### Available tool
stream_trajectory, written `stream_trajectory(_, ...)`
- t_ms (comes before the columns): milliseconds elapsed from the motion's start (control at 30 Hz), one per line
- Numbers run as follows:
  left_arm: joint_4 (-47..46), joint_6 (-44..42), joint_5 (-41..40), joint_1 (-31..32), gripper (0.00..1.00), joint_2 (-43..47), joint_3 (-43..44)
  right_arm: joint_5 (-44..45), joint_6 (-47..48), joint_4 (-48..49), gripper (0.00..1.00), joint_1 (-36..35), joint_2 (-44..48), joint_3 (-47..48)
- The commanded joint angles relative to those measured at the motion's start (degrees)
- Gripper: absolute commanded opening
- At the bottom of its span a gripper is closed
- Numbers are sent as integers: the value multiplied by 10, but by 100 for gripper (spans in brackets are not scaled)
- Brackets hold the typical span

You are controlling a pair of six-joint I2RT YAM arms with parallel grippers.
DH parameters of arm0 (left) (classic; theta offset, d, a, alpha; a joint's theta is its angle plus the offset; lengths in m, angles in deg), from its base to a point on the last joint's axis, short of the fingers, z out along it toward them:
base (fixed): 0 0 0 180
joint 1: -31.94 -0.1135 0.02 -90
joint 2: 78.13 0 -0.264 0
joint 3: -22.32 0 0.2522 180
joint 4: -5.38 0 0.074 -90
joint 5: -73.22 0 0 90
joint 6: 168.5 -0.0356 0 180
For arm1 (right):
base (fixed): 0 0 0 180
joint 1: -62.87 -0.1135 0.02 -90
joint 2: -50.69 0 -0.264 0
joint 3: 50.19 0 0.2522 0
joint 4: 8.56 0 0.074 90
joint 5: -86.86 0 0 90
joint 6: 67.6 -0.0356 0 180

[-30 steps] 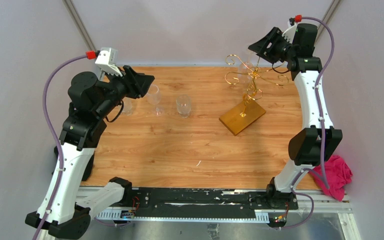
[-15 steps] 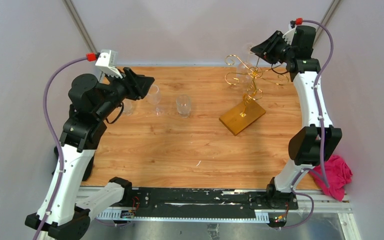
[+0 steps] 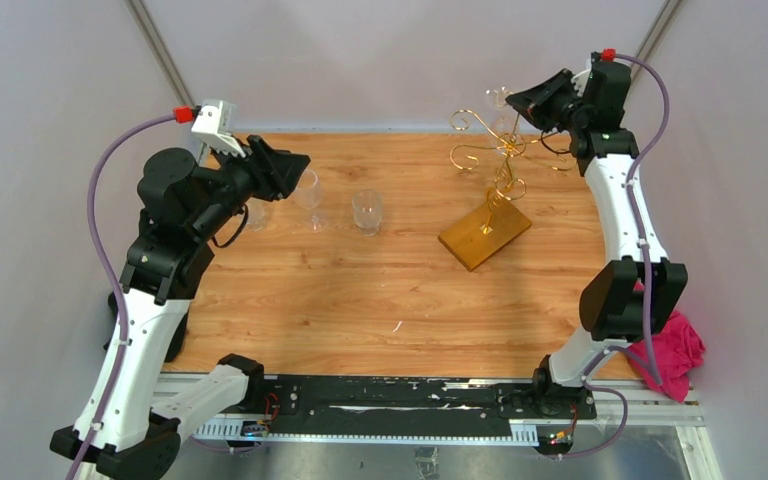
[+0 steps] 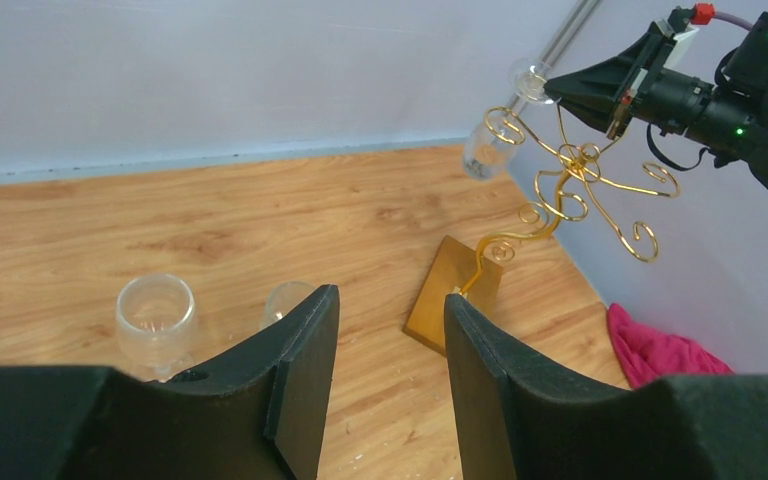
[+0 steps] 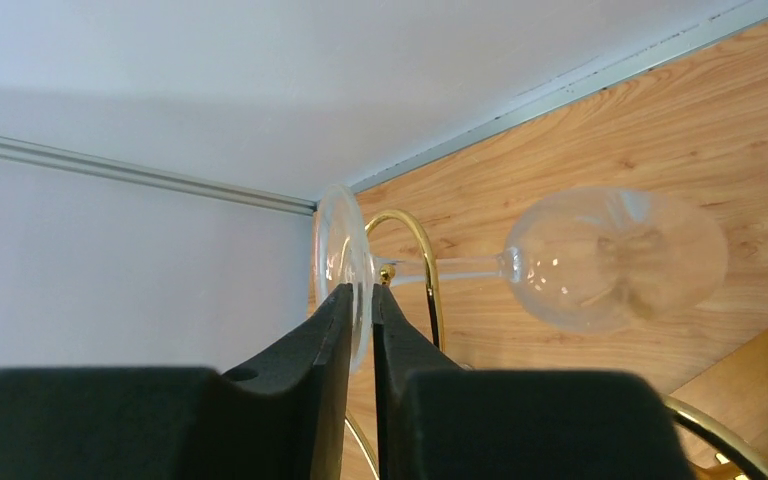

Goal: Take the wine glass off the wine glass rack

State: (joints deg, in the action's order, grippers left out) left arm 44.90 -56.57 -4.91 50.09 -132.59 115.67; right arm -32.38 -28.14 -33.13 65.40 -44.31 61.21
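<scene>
Nearest, the left end effector [image 4: 390,320] has not stirred, its fingers apart and empty above the spare glasses [image 3: 367,210] standing on the counter [image 3: 360,300]. Farther back on the wine glass rack [image 3: 485,233], the wine glass [image 5: 615,255] still hangs by its stem in a gold curl, bowl lowest. The right end effector [image 5: 363,295] has just drawn together, pinching the rim of the glass's foot, so the grip looks made and sliding the stem out of the curl is probably next.

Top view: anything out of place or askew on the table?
A pink cloth lies crumpled beyond the right edge of the table. The base of the rack sits skewed to the table edges. A small white fleck lies on the wood near the front. Nothing looks spilled or broken.
</scene>
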Motion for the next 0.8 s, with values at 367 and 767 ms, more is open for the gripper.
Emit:
stream_trajectory(367,-14,8,5,3,49,13,-12,-14,-70,19,0,-2,16,-8)
stream_trajectory(767,-2,9,7,3,51,9,-11,-101,-229,192,0,-2,9,-51)
